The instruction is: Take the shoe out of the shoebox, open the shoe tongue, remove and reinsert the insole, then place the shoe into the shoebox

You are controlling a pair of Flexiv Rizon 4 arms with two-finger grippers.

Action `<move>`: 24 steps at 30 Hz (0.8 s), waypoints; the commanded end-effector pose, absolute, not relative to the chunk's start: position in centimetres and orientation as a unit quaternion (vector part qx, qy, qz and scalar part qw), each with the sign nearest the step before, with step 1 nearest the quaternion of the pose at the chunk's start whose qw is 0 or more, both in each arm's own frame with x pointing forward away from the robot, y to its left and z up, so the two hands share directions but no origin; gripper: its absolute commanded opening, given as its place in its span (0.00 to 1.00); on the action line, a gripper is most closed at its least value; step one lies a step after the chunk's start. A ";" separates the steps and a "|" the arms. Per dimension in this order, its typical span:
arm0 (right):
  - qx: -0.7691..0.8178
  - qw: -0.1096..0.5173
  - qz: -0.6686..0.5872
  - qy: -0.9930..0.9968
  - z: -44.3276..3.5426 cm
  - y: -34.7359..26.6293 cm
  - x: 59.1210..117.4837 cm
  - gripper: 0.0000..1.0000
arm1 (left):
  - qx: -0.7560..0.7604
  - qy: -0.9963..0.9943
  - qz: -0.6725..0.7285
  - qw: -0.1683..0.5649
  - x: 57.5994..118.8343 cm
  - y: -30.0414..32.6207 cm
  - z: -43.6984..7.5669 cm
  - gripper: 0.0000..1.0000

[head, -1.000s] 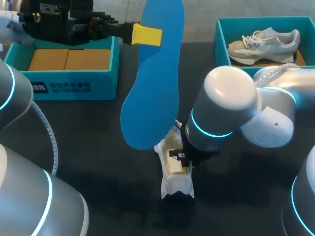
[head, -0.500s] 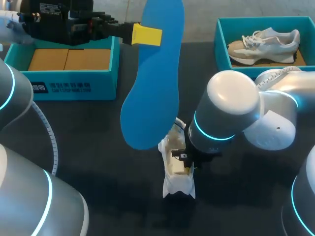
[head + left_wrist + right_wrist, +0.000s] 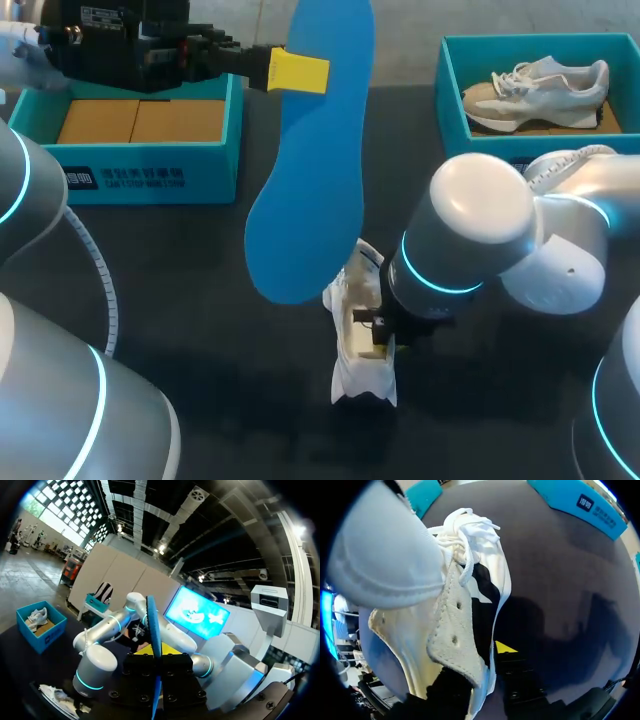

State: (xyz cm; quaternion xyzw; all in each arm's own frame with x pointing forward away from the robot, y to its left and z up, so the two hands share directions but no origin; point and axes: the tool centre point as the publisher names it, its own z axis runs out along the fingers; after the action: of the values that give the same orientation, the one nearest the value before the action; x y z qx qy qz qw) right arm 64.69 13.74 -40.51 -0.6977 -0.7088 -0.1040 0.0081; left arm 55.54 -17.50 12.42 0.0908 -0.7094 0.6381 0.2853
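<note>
My left gripper (image 3: 298, 72) is high over the table's back, shut on a long blue insole (image 3: 310, 150) that hangs down from it. In the left wrist view the insole (image 3: 152, 630) shows edge-on between that gripper's (image 3: 157, 656) yellow tips. A white shoe (image 3: 358, 340) lies on the dark table, toe away from me. My right gripper (image 3: 378, 345) is down at its opening. In the right wrist view the shoe (image 3: 465, 595), with tongue and laces up, fills the space ahead, and its side wall hides most of the right gripper (image 3: 482, 667).
A blue shoebox (image 3: 452, 110) at the back right holds a second, beige and white shoe (image 3: 535, 88). Another blue box (image 3: 140, 170) at the back left has brown cardboard inside. My right arm's big elbow (image 3: 480, 235) hangs over the table's middle right.
My right arm has drifted a little to the right, and the white shoe has shifted slightly with it. The left arm and the blue insole have stayed still.
</note>
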 end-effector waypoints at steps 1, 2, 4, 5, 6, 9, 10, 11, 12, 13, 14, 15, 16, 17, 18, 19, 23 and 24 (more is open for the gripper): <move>-0.696 0.005 -0.098 -0.711 -39.5 13.6 64.6 1.00 | 0.090 -0.710 0.637 0.286 55.6 -17.6 12.4 0.00; -0.694 0.005 -0.096 -0.714 -39.1 13.7 64.5 1.00 | 0.090 -0.710 0.637 0.286 55.6 -17.6 12.4 0.00; -0.689 0.006 -0.095 -0.718 -38.5 13.7 64.6 1.00 | 0.090 -0.710 0.637 0.286 55.6 -17.6 12.4 0.00; -0.687 0.007 -0.095 -0.721 -38.1 13.7 64.6 1.00 | 0.090 -0.710 0.637 0.286 55.6 -17.6 12.4 0.00; -0.681 0.004 -0.100 -0.725 -37.7 13.7 64.6 1.00 | 0.090 -0.710 0.637 0.286 55.6 -17.6 12.4 0.00; -0.669 0.006 -0.108 -0.736 -36.5 13.6 64.7 1.00 | 0.090 -0.710 0.637 0.286 55.6 -17.6 12.4 0.00; -0.662 0.008 -0.117 -0.741 -36.1 13.6 64.8 1.00 | 0.090 -0.710 0.637 0.286 55.6 -17.6 12.4 0.00; -0.662 0.011 -0.109 -0.742 -35.7 13.6 64.8 1.00 | 0.090 -0.710 0.637 0.286 55.6 -17.6 12.4 0.00; -0.661 0.011 -0.106 -0.743 -35.3 13.5 64.8 1.00 | 0.090 -0.710 0.637 0.286 55.6 -17.6 12.4 0.00; -0.653 0.013 -0.120 -0.748 -35.0 13.3 64.7 1.00 | 0.090 -0.710 0.637 0.286 55.6 -17.6 12.4 0.00; -0.650 0.015 -0.125 -0.749 -34.7 13.2 64.7 1.00 | 0.090 -0.710 0.637 0.286 55.6 -17.6 12.4 0.00; -0.651 0.019 -0.121 -0.749 -34.4 12.9 64.7 1.00 | 0.090 -0.710 0.637 0.286 55.6 -17.6 12.4 0.00; -0.642 0.020 -0.136 -0.754 -34.3 12.4 64.7 1.00 | 0.090 -0.710 0.637 0.286 55.6 -17.6 12.4 0.00; -0.635 0.026 -0.144 -0.758 -34.2 12.2 64.8 1.00 | 0.090 -0.710 0.637 0.286 55.6 -17.6 12.4 0.00; -0.630 0.026 -0.151 -0.761 -34.1 12.1 64.8 1.00 | 0.090 -0.710 0.637 0.286 55.6 -17.6 12.4 0.00; -0.616 0.030 -0.176 -0.767 -33.9 12.0 64.9 1.00 | 0.090 -0.710 0.637 0.286 55.6 -17.6 12.4 0.00; -0.597 0.049 -0.193 -0.777 -33.0 11.5 65.0 1.00 | 0.090 -0.710 0.637 0.286 55.6 -17.6 12.4 0.00; -0.596 0.057 -0.187 -0.779 -32.7 11.3 65.1 1.00 | 0.090 -0.710 0.637 0.286 55.6 -17.6 12.4 0.00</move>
State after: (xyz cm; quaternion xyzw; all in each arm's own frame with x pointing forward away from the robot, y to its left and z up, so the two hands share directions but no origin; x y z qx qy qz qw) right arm 65.47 13.98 -33.62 -0.6052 -0.7794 -0.1605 0.0201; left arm 55.54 -17.50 12.42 0.0908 -0.7094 0.6381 0.2853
